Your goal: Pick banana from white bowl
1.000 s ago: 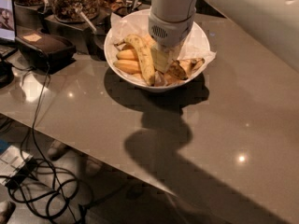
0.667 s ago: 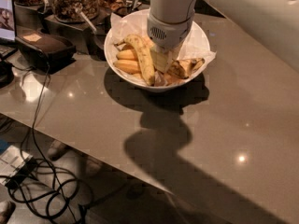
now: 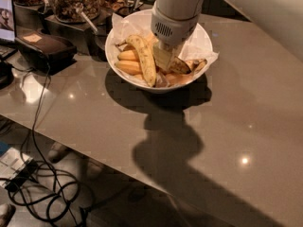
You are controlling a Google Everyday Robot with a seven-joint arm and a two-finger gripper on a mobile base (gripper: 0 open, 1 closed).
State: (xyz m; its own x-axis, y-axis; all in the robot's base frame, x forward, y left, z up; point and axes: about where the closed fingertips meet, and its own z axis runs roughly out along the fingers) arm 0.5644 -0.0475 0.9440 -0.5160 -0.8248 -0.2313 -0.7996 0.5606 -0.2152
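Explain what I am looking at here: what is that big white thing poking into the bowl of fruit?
That white tube is the arm of a mobile robot. A single camera looks down on it and on a grey stone-like counter; where the camera is mounted is not known. At the arm's lower end is its grasping tool, lowered into a wide white bowl lined with crumpled paper. The tool is right beside a curved yellow banana speckled with brown, the one it is meant to pick. Whether it grips that banana cannot be seen. Also in the bowl lie a longer speckled banana and smooth orange-yellow bananas. Behind the bowl stand glass jars of nuts. To the left lie a black case and dark cables.
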